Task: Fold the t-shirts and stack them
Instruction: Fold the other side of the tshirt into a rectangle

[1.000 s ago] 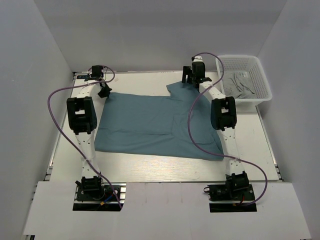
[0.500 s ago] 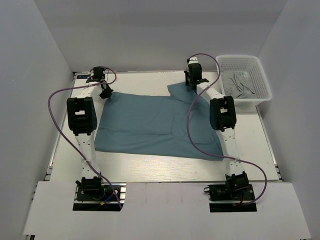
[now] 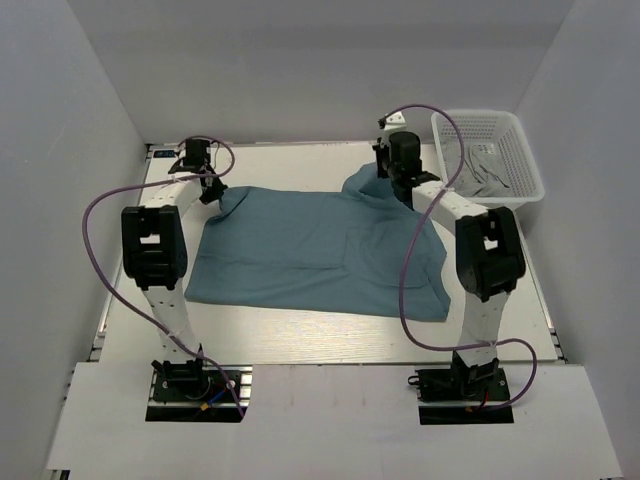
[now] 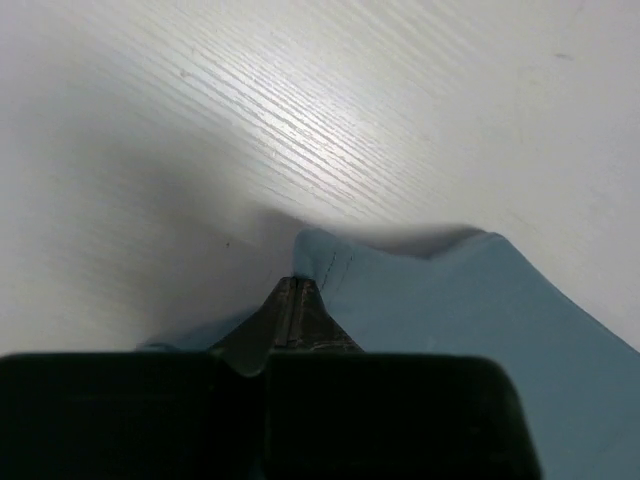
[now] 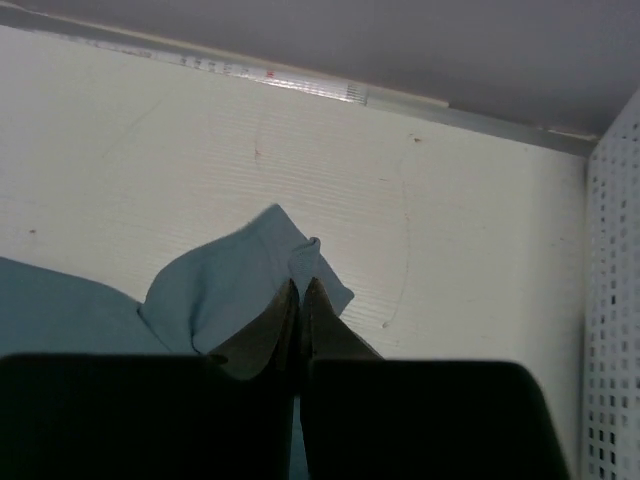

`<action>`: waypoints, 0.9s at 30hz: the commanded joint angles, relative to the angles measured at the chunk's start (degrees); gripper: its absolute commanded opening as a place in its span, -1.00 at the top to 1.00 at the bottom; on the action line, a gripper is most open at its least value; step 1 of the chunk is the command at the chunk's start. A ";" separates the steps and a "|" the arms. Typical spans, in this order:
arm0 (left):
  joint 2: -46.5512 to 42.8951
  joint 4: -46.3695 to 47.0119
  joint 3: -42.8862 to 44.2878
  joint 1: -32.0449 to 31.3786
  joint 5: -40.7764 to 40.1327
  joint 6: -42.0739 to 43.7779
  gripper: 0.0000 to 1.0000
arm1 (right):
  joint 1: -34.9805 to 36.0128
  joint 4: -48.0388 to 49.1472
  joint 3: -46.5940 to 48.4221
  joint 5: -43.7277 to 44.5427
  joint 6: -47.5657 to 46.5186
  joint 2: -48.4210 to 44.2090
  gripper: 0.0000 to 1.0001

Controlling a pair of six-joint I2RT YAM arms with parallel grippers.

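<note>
A dusty teal-blue t-shirt [image 3: 310, 245] lies spread across the middle of the table. My left gripper [image 3: 212, 188] is shut on its far left corner [image 4: 325, 255], which is lifted a little off the table. My right gripper [image 3: 392, 178] is shut on the far right corner [image 5: 300, 262], also raised, with a fold of cloth pinched between the fingertips. The near edge of the t-shirt still rests flat on the table. Grey cloth [image 3: 488, 172] lies bunched in the basket.
A white mesh basket [image 3: 520, 150] stands at the far right corner of the table; its wall [image 5: 615, 300] shows beside my right gripper. The back wall runs close behind both grippers. Purple cables loop from each arm.
My right gripper has gone from open to shut on the shirt's far right corner. Both arms have raised their elbows, and both far corners have lifted and drawn slightly inward.
</note>
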 commanded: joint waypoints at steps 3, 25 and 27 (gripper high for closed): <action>-10.01 4.53 -4.08 -0.03 -1.97 0.65 1.00 | 1.08 8.70 -9.39 0.86 0.48 -10.07 1.00; -28.65 7.70 -22.36 -0.03 -7.76 0.66 1.00 | 3.28 4.32 -46.65 7.04 7.95 -50.74 1.00; -29.17 7.17 -23.07 -0.03 -9.61 -0.13 1.00 | 3.28 4.05 -47.99 5.70 8.13 -52.87 1.00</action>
